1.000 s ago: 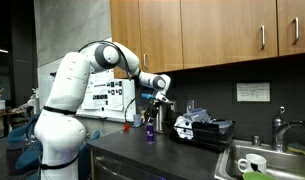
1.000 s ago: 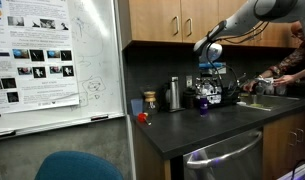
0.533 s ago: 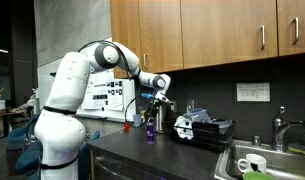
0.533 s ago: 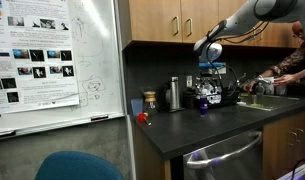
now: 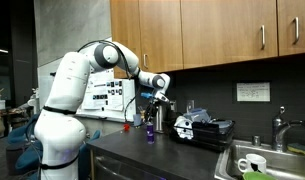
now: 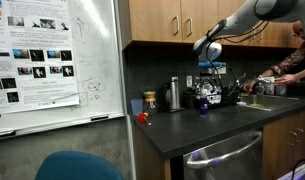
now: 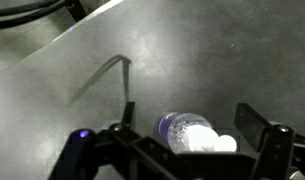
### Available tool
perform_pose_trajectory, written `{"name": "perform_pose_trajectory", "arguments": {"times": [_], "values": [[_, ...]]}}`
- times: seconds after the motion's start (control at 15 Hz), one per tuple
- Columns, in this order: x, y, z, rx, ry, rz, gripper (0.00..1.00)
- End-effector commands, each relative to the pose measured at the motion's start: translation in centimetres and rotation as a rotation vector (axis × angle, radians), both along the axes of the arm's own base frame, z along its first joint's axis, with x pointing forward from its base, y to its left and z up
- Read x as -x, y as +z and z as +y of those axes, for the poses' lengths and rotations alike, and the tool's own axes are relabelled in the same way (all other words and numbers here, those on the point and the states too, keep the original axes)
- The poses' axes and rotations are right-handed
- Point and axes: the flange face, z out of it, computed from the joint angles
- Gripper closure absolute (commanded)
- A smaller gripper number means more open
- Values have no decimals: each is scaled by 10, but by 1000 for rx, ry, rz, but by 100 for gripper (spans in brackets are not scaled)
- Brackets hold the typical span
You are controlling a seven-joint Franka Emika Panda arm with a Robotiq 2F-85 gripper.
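- In an exterior view, the Panda arm's gripper (image 5: 152, 107) hangs directly above a small purple bottle (image 5: 149, 128). The bottle stands upright on the dark counter (image 5: 117, 150), at 9 o'clock from a black dish rack (image 5: 204, 129). It is judged not yet grasped or lifted, with a gap showing between gripper and cap.
- In an exterior view from across the room, the gripper (image 6: 205, 78) sits at 12 o'clock over the bottle (image 6: 202, 103). The bottle rests on the counter (image 6: 187, 128), well apart from the whiteboard (image 6: 62, 60) at 9 o'clock. Whether the jaws are apart cannot be told from this distance.
- In the wrist view, the gripper (image 7: 189, 120) has its jaws spread wide, one at 9 o'clock and one at 3 o'clock of the bottle (image 7: 197, 138). The white-capped bottle lies between them near the 6 o'clock edge of the frame, and neither jaw appears to touch it. The approach looks largely done, while closing and lifting remain undone.
- Against the frames from half a second and a second ago, arm, gripper and bottle show no visible change in both exterior views.
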Motion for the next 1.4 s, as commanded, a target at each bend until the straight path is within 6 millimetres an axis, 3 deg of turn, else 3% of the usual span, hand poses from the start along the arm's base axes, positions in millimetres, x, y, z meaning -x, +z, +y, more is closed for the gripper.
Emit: {"name": "perform_pose_trajectory", "arguments": {"times": [0.0, 1.2, 1.33], "values": [[3, 12, 5, -24, 6, -6, 0], [-1, 19, 12, -32, 7, -17, 0], [-4, 11, 7, -12, 11, -15, 0]]}}
